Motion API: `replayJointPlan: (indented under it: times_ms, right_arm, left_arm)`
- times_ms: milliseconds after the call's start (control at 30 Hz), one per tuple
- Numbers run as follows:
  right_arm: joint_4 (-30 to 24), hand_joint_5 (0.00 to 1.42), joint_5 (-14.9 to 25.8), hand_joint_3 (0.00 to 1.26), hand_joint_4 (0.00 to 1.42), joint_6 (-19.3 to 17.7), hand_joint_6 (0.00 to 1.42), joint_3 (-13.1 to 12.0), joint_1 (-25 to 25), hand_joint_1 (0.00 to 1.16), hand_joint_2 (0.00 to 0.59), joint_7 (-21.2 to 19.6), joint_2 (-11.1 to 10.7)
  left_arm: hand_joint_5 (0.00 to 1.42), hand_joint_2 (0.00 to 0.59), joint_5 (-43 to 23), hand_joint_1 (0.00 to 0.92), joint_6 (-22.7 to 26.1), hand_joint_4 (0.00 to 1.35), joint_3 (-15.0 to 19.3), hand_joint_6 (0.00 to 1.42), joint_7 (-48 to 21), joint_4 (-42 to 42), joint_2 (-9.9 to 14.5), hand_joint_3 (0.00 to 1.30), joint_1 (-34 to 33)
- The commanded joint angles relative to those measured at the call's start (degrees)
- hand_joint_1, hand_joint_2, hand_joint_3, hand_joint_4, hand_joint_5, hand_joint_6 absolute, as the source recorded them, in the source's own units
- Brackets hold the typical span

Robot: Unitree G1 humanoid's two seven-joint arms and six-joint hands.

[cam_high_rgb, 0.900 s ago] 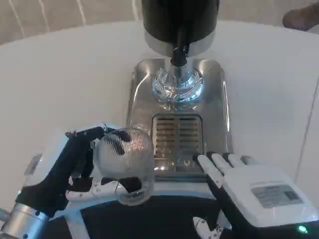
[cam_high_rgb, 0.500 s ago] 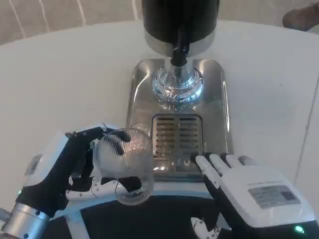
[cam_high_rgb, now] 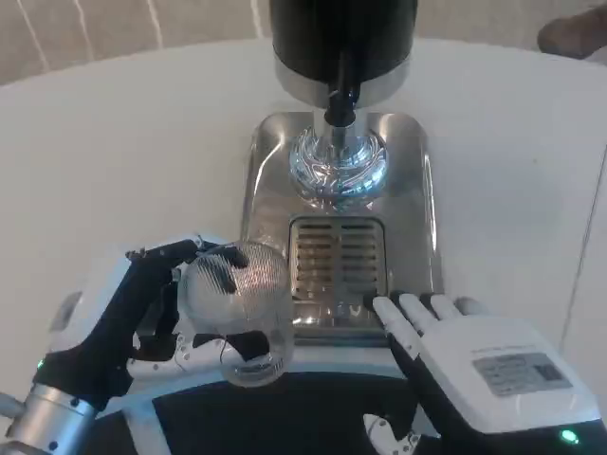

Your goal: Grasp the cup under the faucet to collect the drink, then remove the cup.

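Left hand has the cup, a clear ribbed one: fingers wrapped round it from the left, dark fingertips showing thru the glass near its top edge, thumb underneath near the bottom. Cup looks tilted, its mouth pointing up, away from the robot's body; can't tell if there's any drink in it. It sits just left of the drip grille, at the front-left corner of the steel tray, not under the faucet.

Faucet is well ahead of the left hand & off to its right, a dark spout coming down from the black dispenser, w/ a shiny chrome collar below it.

Right hand lies flat, back up, fingers straight & a bit apart, holding nothing. Its tips are at the front-right edge of the tray, right beside the grille; whether they actually touch the metal I can't tell. Cup is across from it, to its left, w/ the grille's front between the two hands.

All on a white table.
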Motion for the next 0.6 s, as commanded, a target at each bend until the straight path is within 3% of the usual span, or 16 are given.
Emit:
replayJointPlan:
  times_ms: [33,300,600]
  right_arm:
    - [-1.0,0.00,-0.1,0.00,0.00,-0.2,0.00,0.4,0.8,0.19,0.565,-0.4,1.3]
    - [-2.0,0.00,0.8,0.00,0.00,-0.5,0.00,-0.3,1.4,0.19,0.565,0.7,0.5]
    - [-2.9,0.00,0.6,0.00,0.00,-0.9,0.00,-0.9,1.8,0.19,0.564,1.8,0.6]
  left_arm:
    - [1.32,0.000,-0.2,0.699,0.8,1.08,0.2,1.42,1.3,1.7,-1.0,0.92,-1.9]
    - [1.32,0.000,2.9,0.699,1.0,1.08,-0.7,1.42,6.0,9.6,-2.1,0.92,-9.0]
    - [1.32,0.000,7.5,0.699,0.0,1.08,-4.5,1.42,13.0,21.8,-2.5,0.92,-18.7]
